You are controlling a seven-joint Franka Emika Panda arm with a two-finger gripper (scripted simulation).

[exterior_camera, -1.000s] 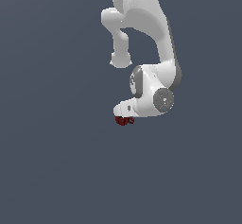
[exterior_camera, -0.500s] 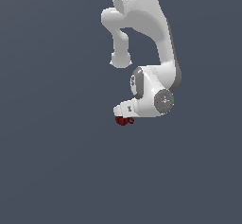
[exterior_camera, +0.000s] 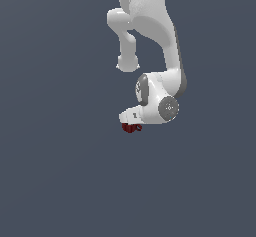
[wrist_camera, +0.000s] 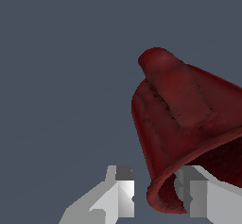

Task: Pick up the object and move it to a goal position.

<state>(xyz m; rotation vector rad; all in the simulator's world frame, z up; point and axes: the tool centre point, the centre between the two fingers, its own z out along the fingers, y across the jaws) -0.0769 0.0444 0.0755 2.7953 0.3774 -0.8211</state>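
Dark red mug (wrist_camera: 184,128) sits right under the white gripper (wrist_camera: 156,197) at the Panda arm's (exterior_camera: 155,41) low end, w/ one finger (wrist_camera: 118,194) outside the wall & one inside the rim, handle facing the wrist cam; can't tell if jaws actually clamp it.

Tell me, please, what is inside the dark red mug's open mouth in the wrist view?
One gripper finger reaches inside the mug; the other finger sits outside its rim. The mug's deeper interior is hidden.
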